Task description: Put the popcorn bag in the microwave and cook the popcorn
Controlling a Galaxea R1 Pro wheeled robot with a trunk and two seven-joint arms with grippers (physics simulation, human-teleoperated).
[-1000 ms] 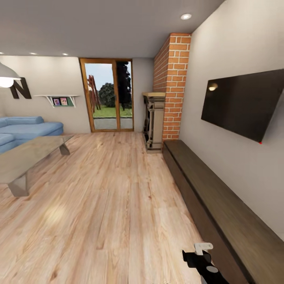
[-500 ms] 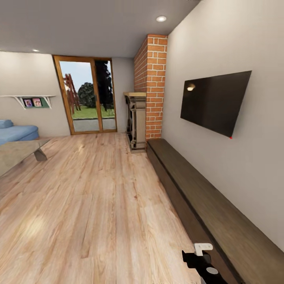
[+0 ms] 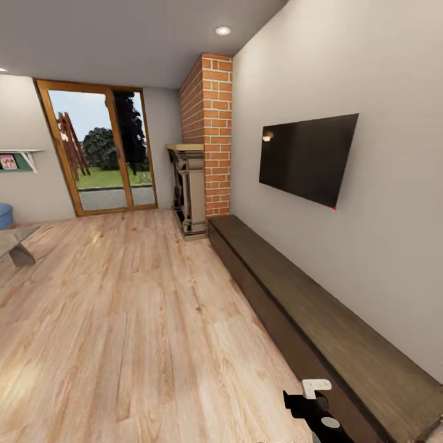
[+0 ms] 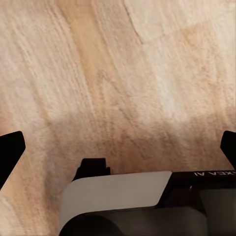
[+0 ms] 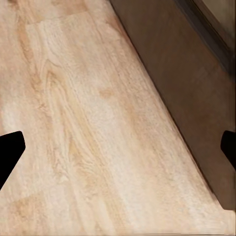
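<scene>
Popcorn bag, microwave and countertop are not met in this living room (wooden floor [image 3: 135, 320], low dark bench [image 3: 320, 320] along the right wall), so no bearing from either hand can be judged; both grippers [image 4: 118, 147] [image 5: 118, 147] are spread wide, nothing held.

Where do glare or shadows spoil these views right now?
Head view: a ceiling-light glint on the TV and soft sheen on the wood floor, otherwise sharp. Left wrist view: a broad shadow band across the planks. Right wrist view: evenly lit, slightly soft.
</scene>
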